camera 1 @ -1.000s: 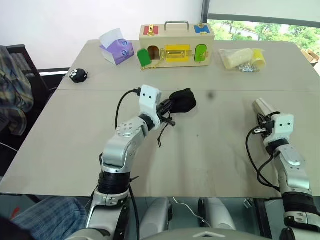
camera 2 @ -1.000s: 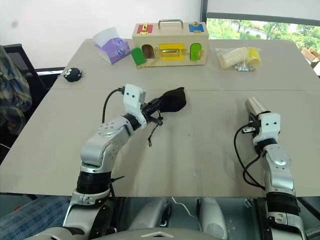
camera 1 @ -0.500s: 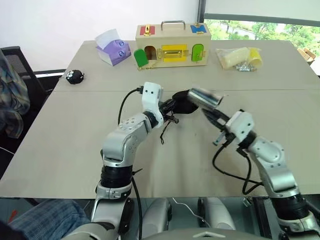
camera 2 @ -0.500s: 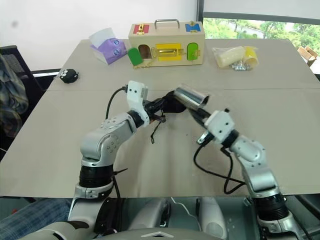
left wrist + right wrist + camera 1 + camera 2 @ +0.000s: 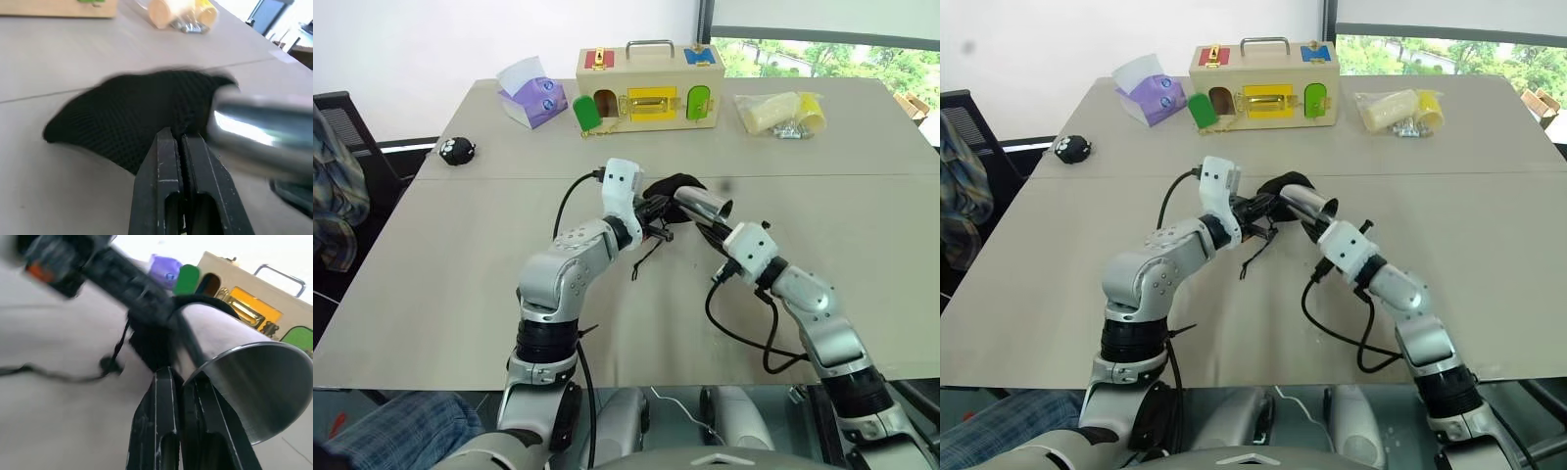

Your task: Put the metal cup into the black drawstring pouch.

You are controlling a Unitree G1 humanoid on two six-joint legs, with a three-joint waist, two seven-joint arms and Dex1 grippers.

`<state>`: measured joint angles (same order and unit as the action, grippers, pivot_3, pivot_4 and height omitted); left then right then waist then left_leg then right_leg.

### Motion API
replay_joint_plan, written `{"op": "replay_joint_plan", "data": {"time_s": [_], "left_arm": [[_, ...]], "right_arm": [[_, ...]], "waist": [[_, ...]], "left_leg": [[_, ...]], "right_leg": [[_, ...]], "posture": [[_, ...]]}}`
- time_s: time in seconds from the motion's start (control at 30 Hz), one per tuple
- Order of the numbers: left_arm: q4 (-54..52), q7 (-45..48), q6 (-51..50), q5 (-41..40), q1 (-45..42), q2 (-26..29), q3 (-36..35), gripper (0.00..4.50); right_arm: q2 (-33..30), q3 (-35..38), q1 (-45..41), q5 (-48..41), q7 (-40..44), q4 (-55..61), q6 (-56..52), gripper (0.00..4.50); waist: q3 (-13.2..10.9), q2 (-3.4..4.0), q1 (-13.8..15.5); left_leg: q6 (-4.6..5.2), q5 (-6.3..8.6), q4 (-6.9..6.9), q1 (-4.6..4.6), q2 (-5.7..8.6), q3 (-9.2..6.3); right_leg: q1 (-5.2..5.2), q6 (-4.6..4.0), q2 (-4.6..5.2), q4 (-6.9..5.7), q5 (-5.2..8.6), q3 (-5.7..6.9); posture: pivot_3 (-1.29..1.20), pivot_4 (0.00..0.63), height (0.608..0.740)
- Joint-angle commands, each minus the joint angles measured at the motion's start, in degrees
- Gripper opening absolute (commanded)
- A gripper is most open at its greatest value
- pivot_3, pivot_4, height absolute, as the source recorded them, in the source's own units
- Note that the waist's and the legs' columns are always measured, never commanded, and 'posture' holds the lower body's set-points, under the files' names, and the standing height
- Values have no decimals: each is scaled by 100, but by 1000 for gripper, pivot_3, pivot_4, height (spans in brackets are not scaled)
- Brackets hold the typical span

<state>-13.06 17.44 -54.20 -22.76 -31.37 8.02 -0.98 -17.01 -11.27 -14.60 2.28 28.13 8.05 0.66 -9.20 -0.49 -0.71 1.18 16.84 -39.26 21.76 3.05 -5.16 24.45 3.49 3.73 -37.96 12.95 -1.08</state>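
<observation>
Now right gripper (image 5: pixel 178 382) presses metal cup (image 5: pixel 702 203) against black drawstring pouch (image 5: pixel 132 115)

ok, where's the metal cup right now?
Mid-table in the eye views, the metal cup is gripped by the right tool, pressed against the black drawstring pouch held by the left tool.

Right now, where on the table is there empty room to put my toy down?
The near part of the table, in front of both arms, is bare, and so is its far right side below the clear bag. The far edge is crowded: tissue box, wooden latch box, spotted ball.
</observation>
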Motion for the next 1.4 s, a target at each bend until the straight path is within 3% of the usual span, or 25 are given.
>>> {"op": "replay_joint_plan", "data": {"time_s": [0.03, 0.23, 0.5, 0.83, 1.4], "left_arm": [[-312, 60, 29, -157, -35, -14, 32, 0], [-420, 61, -19, -241, -16, -59, 58, 0], [-366, 82, -14, -371, -99, -98, 83, 0], [-414, 66, -126, -486, -86, -266, 83, 0], [-181, 130, 64, -377, -214, -401, 130, 0]], "right_arm": [[370, 68, -136, -250, -249, 335, -610, 22], [222, -393, -415, 202, 4, 375, -1003, 22], [-387, -1325, -1385, 1464, 344, -650, -325, 22], [-792, -1829, -2275, 2559, 728, -1420, 119, 22], [-1210, -2228, -2703, 2833, 1912, -2016, 1149, 22]], "waist": [[0, 0, 3], [0, 0, 2], [0, 0, -14], [-1, -2, -3], [0, -3, -4]], "left_leg": [[0, 0, 0, 2, 0, -1], [1, 0, 0, 15, 7, 1], [-1, -1, 2, 13, 3, 4], [-1, -1, 2, 22, 8, 2], [-1, -1, 2, 19, 9, 1]], "right_leg": [[1, 0, 1, 0, 0, 1], [15, 0, 5, 0, 0, -2], [20, 0, -1, -4, 0, -3], [26, 0, 6, 0, 0, -1], [22, 0, 9, 0, 0, 0]], "posture": [[0, 150, 710], [0, 150, 710], [0, 150, 710], [0, 150, 710], [0, 150, 710]]}}
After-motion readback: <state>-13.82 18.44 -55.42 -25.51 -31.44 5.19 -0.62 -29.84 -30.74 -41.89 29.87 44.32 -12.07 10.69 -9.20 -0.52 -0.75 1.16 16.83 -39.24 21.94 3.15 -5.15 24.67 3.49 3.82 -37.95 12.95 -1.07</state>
